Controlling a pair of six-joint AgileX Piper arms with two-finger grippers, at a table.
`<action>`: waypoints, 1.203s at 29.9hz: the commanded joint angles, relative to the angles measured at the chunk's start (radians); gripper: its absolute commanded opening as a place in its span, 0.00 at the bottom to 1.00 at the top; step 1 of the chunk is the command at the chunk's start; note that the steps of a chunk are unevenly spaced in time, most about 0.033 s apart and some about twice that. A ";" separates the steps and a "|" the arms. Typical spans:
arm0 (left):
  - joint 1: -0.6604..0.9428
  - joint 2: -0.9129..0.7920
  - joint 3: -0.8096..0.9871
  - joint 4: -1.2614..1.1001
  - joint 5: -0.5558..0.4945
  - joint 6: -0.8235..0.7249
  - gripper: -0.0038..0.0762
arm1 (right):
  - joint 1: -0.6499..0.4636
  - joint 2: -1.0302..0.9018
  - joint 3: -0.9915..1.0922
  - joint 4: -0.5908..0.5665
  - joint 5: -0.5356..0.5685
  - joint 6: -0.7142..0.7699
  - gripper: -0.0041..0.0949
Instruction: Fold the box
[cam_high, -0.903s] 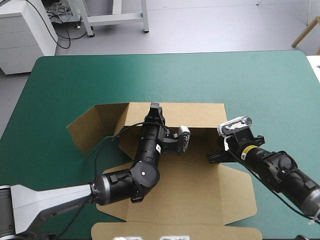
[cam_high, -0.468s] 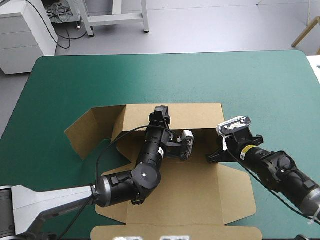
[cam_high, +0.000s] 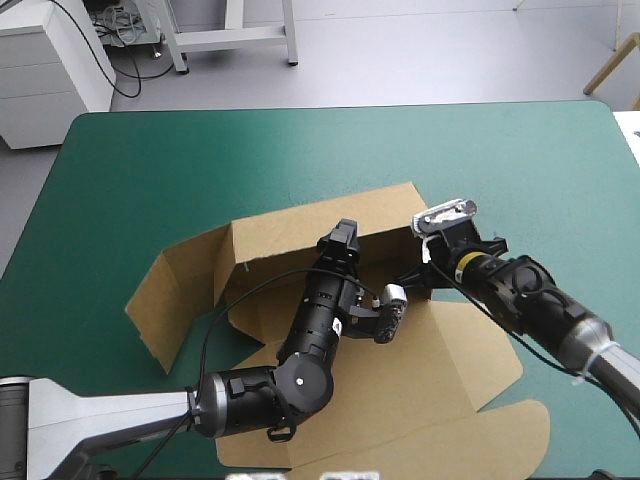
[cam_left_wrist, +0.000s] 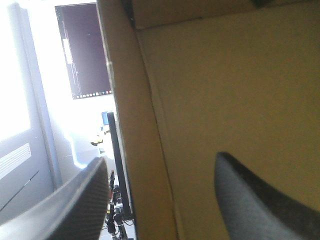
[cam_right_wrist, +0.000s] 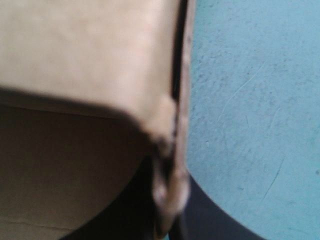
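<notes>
The brown box (cam_high: 440, 370) lies as a cut sheet on the teal-green cover, with its far wall (cam_high: 290, 235) raised. My left gripper (cam_high: 345, 238) is at the top edge of that wall. In the left wrist view its black fingers (cam_left_wrist: 82, 200) stand apart, open, with the wall's edge (cam_left_wrist: 135, 150) between them and untouched. My right gripper (cam_high: 422, 268) is at the wall's right corner. In the right wrist view it (cam_right_wrist: 170, 210) is shut on the board's edge (cam_right_wrist: 172, 125), with the cover (cam_right_wrist: 250, 100) beside it.
A side flap (cam_high: 165, 295) of the box sticks up toward the table's left. A rounded lid flap (cam_high: 500, 440) lies near the front edge. Bare teal-green cover (cam_high: 300, 150) stretches beyond the box to the far edge and on the right.
My left gripper has opened and let go of the far wall. The box has turned, its right end swinging farther away, and the right gripper has moved left and away with the corner.
</notes>
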 joint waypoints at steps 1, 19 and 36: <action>-0.011 -0.039 -0.019 0.089 0.059 -0.017 0.60 | -0.001 0.058 -0.126 -0.168 -0.014 0.125 0.02; -0.015 -0.039 -0.019 0.084 0.070 -0.017 0.42 | -0.060 0.202 -0.330 -0.373 0.117 0.383 0.02; 0.345 -0.029 -0.522 -1.209 0.094 1.070 0.07 | -0.060 0.202 -0.330 -0.339 0.122 0.367 0.02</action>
